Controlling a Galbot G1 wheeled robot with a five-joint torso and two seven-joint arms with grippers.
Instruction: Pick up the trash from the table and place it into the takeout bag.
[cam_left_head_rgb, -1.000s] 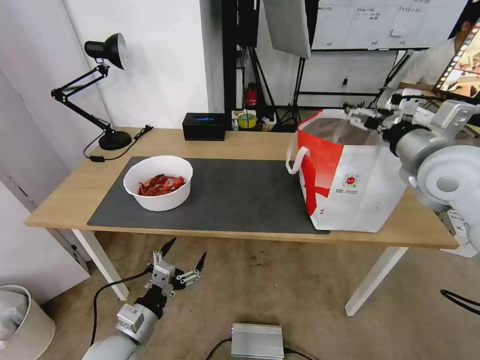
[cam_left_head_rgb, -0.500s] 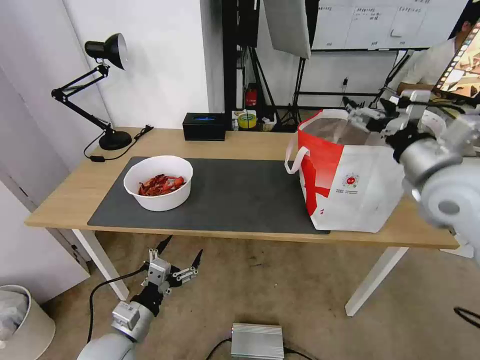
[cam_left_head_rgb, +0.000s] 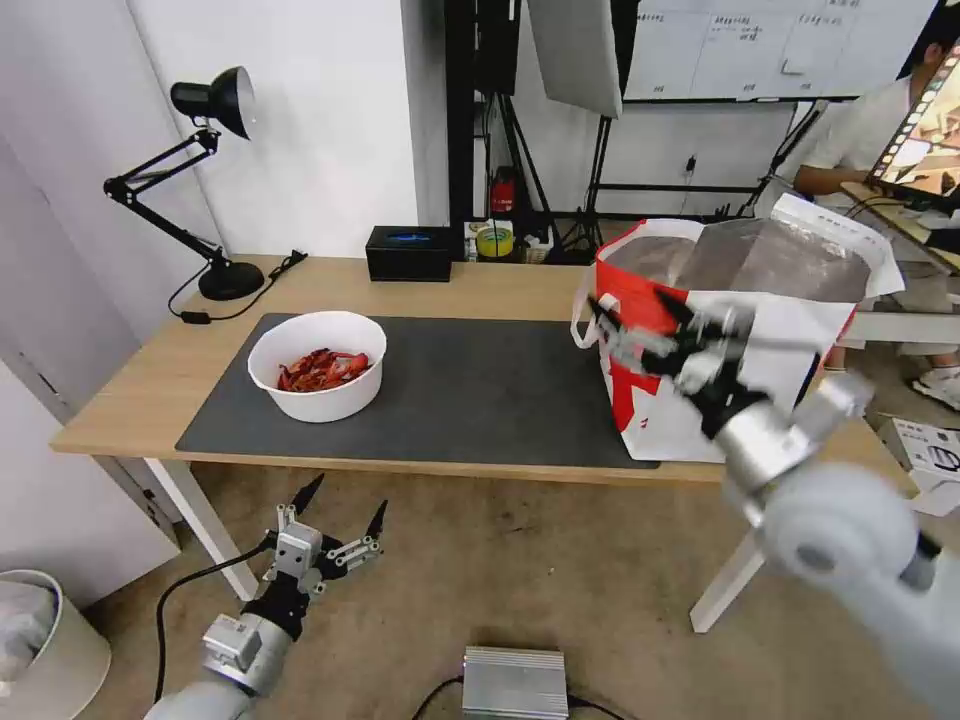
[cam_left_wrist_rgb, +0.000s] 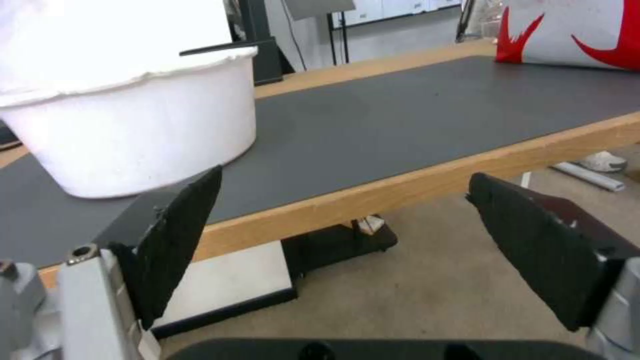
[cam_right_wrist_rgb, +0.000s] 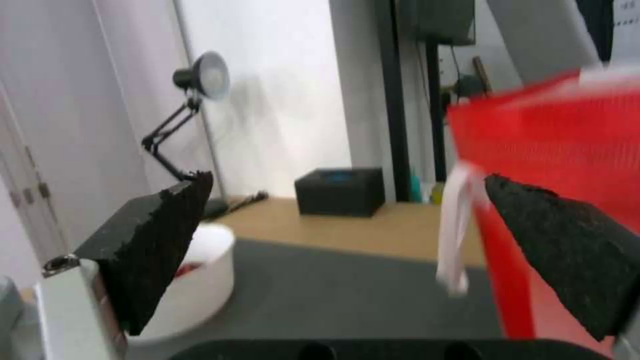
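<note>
- Head view, nearest the camera: the left gripper (cam_left_head_rgb: 335, 508) hangs below the front edge of the long light-wood table (cam_left_head_rgb: 150, 370), black fingers spread wide and empty, to the left of a small silver metal box (cam_left_head_rgb: 515, 682) on the floor.
- The right gripper (cam_left_head_rgb: 640, 325) hovers in front of the red near corner of the large white-and-red insulated takeout bag (cam_left_head_rgb: 740, 340), fingers parted and holding nothing.
- On the large dark grey mat (cam_left_head_rgb: 480, 390), the white round bowl of red crayfish shells (cam_left_head_rgb: 317, 364) sits at the left end, well apart from the bag at the right end.
- The bag stands open, silver foil lining showing; a small round red logo (cam_left_head_rgb: 701, 361) marks its white side, its lettering too small to read.
- Farther back, a black tissue box (cam_left_head_rgb: 408, 252) and a black desk lamp (cam_left_head_rgb: 205, 180) stand along the table's rear edge.
</note>
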